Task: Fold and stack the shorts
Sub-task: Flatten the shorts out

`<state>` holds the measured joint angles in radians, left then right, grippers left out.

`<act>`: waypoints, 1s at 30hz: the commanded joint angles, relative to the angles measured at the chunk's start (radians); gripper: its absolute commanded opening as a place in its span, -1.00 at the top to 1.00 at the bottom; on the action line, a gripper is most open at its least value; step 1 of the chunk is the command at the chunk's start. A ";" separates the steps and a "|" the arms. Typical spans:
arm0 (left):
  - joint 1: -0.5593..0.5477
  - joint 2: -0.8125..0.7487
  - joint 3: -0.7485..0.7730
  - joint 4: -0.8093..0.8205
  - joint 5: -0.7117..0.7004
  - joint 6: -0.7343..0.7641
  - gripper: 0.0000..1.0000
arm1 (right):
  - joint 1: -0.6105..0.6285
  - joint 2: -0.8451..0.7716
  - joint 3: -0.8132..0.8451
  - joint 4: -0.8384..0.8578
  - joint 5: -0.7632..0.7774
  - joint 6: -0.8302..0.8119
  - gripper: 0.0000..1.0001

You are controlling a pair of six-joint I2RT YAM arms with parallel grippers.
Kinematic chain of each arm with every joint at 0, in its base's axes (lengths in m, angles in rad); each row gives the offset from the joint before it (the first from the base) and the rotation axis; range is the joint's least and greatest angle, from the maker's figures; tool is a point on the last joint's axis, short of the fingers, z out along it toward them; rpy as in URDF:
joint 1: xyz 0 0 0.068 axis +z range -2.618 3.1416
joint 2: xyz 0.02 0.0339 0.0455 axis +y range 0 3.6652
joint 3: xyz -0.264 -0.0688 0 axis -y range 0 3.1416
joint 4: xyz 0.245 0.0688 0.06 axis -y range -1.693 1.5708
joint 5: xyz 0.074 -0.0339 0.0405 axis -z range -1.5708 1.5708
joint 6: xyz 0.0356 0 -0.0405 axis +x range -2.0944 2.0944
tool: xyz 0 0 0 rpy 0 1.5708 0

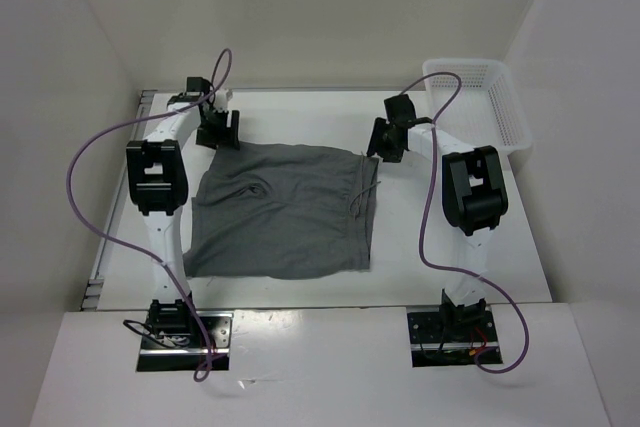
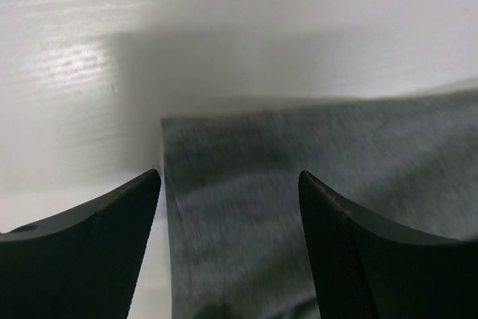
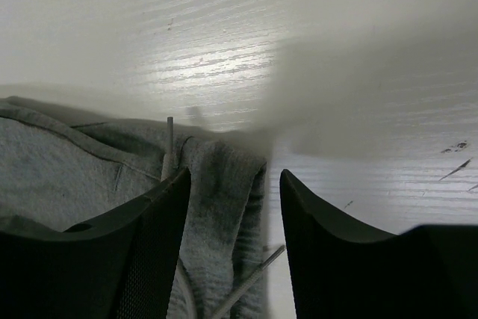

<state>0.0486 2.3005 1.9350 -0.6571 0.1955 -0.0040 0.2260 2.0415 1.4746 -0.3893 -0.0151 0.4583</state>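
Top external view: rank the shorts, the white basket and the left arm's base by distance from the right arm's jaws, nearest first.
1. shorts, their far right corner at the right arm's jaws.
2. white basket, at the table's far right corner.
3. left arm's base, at the near left edge.

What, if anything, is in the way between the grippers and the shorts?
Nothing visible. The left gripper and right gripper hang open directly over the far corners of the shorts, with only fabric and a drawstring below them. The white basket sits apart, off to the far right.
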 commanded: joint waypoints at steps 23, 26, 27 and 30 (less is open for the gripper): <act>-0.015 0.093 0.042 -0.029 0.067 0.004 -0.04 | -0.007 0.014 0.013 -0.074 -0.068 -0.101 -0.27; -0.024 0.102 0.056 -0.029 0.067 0.004 0.51 | -0.007 0.060 0.050 -0.074 -0.068 -0.101 -0.07; -0.024 0.102 0.070 -0.029 0.067 0.004 0.61 | -0.007 0.083 0.070 -0.074 -0.078 -0.101 0.03; -0.024 0.091 0.091 -0.018 0.053 0.004 0.89 | -0.007 0.104 0.085 -0.074 -0.111 -0.101 0.43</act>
<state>0.0303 2.3772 1.9995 -0.6575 0.2306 -0.0051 0.2253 2.1052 1.5188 -0.4488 -0.1074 0.3660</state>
